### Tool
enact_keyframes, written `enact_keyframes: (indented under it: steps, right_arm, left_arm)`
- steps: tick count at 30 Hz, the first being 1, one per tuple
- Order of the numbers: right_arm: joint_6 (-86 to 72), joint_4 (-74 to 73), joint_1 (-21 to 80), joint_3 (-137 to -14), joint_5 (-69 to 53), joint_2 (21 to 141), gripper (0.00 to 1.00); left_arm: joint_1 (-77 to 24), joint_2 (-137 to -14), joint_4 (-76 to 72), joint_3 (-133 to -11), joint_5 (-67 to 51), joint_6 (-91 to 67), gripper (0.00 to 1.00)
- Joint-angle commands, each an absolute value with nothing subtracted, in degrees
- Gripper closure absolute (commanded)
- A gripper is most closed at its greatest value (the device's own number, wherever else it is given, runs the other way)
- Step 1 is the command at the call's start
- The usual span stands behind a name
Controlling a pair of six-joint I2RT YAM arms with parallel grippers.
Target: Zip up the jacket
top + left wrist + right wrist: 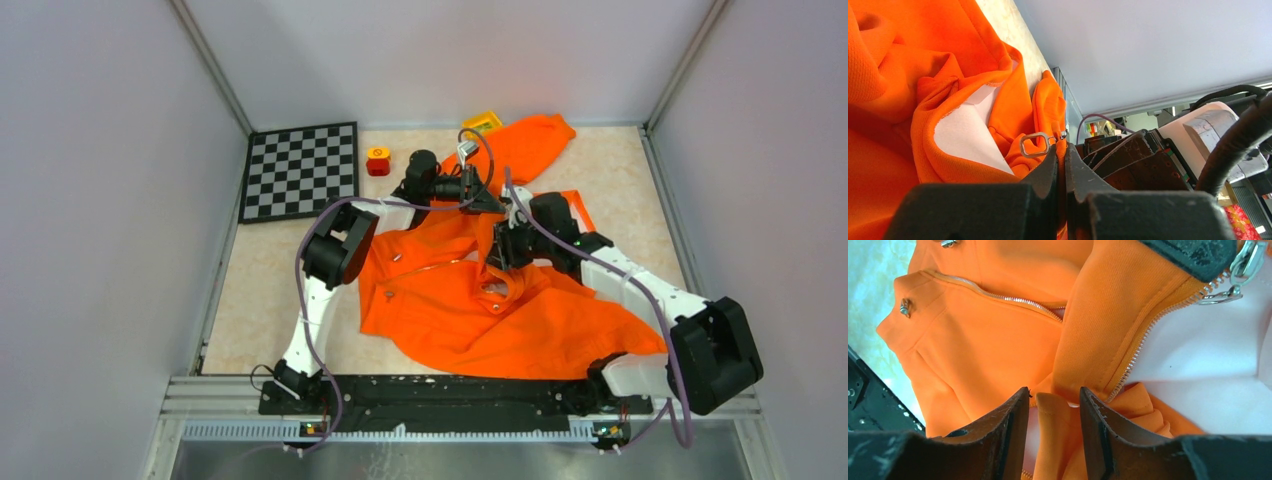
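The orange jacket (470, 310) lies crumpled in the middle of the table, one sleeve (530, 140) reaching to the back. Its front is partly open and shows white lining (1208, 350) beside the silver zipper teeth (1133, 360). My left gripper (1061, 147) is shut on the jacket's zipper edge, just below the silver zipper pull ring (1035, 145); in the top view it is at the jacket's upper part (493, 203). My right gripper (1054, 392) is open, with a fold of orange fabric (1055, 425) standing loose between its jaws; in the top view it is over the jacket's middle (503, 258).
A black and white chessboard (300, 170) lies at the back left. A small red and yellow block (378, 160) sits beside it. A yellow item (483, 122) lies at the back by the sleeve. Grey walls close in the table on three sides.
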State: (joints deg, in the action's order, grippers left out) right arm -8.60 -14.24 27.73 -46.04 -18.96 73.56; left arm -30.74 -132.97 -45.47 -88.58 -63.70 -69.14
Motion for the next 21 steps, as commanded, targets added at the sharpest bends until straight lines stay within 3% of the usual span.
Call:
enact_keyframes:
  steps: [1, 9, 21]
  right_arm:
    - [-6.26, -15.45, 29.81, -49.38, -15.66, 73.51, 0.6]
    - [-5.99, -15.9, 30.7, -49.41, -15.3, 74.22, 0.66]
    - [-6.37, -16.19, 30.76, -48.96, -16.8, 74.97, 0.67]
  left_arm:
    - [-30.76, -129.16, -48.82, -88.6, -64.82, -69.43, 1.0]
    - [-30.94, -129.12, -48.82, -88.65, -64.91, -69.51, 1.0]
    - [-31.05, -129.16, -48.98, -88.51, -65.04, -69.61, 1.0]
